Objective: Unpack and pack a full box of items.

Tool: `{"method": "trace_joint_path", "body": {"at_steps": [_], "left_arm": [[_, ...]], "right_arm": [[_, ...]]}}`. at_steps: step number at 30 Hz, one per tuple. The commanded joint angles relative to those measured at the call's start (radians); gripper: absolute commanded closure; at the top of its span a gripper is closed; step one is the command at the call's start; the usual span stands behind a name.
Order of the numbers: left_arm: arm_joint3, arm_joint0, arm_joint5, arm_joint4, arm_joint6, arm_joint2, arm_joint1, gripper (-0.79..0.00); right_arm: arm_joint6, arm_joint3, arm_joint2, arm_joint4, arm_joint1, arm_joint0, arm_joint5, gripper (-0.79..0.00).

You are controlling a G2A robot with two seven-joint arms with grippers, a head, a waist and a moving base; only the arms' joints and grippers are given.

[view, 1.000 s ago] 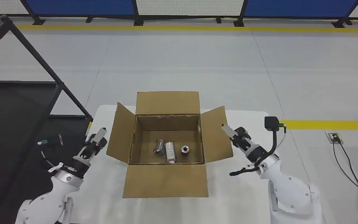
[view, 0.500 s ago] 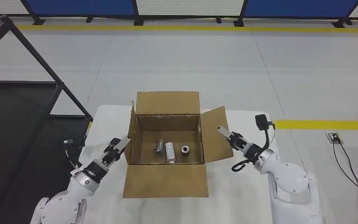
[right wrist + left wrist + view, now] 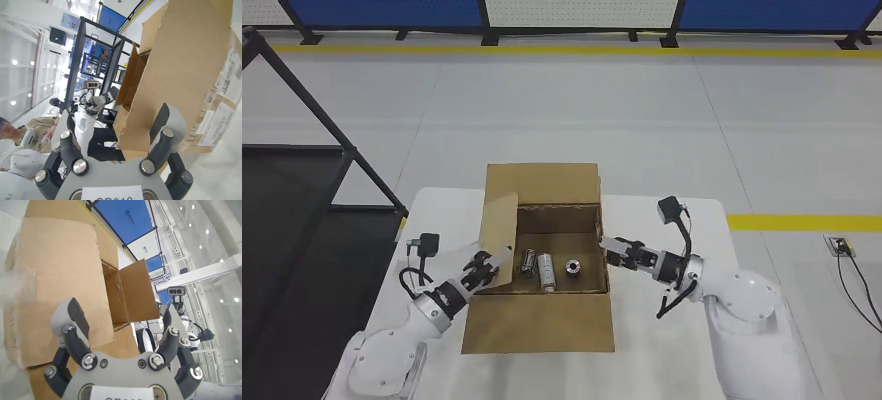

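Observation:
An open cardboard box [image 3: 538, 320] stands mid-table with its front and back flaps spread flat. Inside lie a metal cylinder [image 3: 527, 262], a white cylinder [image 3: 545, 271] and a metal ring [image 3: 573, 267]. My left gripper [image 3: 487, 268] [image 3: 122, 317] is open, low against the outside of the left flap [image 3: 498, 232] [image 3: 56, 275], which stands raised and leans inward. My right gripper [image 3: 616, 251] [image 3: 115, 128] is open against the outside of the right flap [image 3: 602, 236] [image 3: 179, 66], which stands nearly upright.
The box rests on a white table [image 3: 662, 340] with bare surface on both sides of it. A black metal frame [image 3: 332, 150] stands off the table's left edge. Grey floor lies beyond the far edge.
Both arms have moved inward from the table's sides to the box. The two side flaps, spread outward a second ago, now stand raised.

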Motion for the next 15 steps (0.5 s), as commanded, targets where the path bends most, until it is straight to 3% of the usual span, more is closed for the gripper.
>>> {"method": "trace_joint_path", "body": {"at_steps": [1, 4, 15], "left_arm": [[0.005, -0.002, -0.002, 0.009, 0.006, 0.012, 0.0, -0.785], [0.001, 0.001, -0.004, -0.001, 0.015, 0.006, 0.001, -0.785], [0.0, 0.001, -0.004, -0.004, 0.016, 0.003, 0.001, -0.785]], "right_arm": [[-0.006, 0.054, -0.03, 0.034, -0.001, 0.026, -0.003, -0.785], [0.005, 0.128, -0.064, 0.022, 0.003, 0.069, 0.012, -0.785], [0.005, 0.128, -0.064, 0.022, 0.003, 0.069, 0.012, -0.785]]}}
